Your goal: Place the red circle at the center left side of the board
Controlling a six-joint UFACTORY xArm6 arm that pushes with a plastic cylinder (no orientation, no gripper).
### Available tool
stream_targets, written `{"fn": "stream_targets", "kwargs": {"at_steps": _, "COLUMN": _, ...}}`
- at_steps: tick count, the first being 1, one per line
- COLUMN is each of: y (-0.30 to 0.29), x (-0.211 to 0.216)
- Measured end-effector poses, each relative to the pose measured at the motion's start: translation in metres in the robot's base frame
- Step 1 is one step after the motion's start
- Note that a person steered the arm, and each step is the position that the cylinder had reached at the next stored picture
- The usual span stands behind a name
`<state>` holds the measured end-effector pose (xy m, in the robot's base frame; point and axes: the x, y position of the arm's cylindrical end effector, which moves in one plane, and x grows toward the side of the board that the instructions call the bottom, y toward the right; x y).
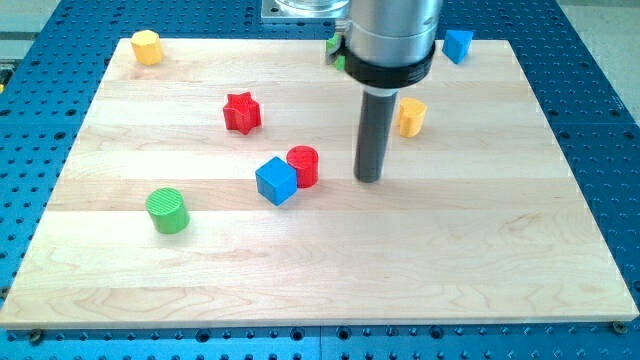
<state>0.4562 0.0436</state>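
The red circle (304,165), a short red cylinder, stands near the middle of the wooden board (420,260). A blue cube (276,181) touches it on its left and slightly below. My tip (369,178) rests on the board to the right of the red circle, a small gap away and not touching it. The rod rises from the tip into the grey arm body at the view's top.
A red star (241,112) lies up and left of the red circle. A green cylinder (167,210) stands at the left. Yellow blocks sit at the top left corner (147,46) and right of the rod (411,116). A blue block (458,45) and a partly hidden green block (334,50) are at the top.
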Motion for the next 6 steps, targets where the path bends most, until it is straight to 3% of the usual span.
{"fn": "stream_targets", "kwargs": {"at_steps": 2, "y": -0.128, "x": -0.003}}
{"fn": "stream_targets", "kwargs": {"at_steps": 3, "y": -0.065, "x": -0.009}}
{"fn": "stream_targets", "kwargs": {"at_steps": 4, "y": -0.07, "x": -0.034}}
{"fn": "stream_targets", "kwargs": {"at_steps": 6, "y": -0.202, "x": -0.036}}
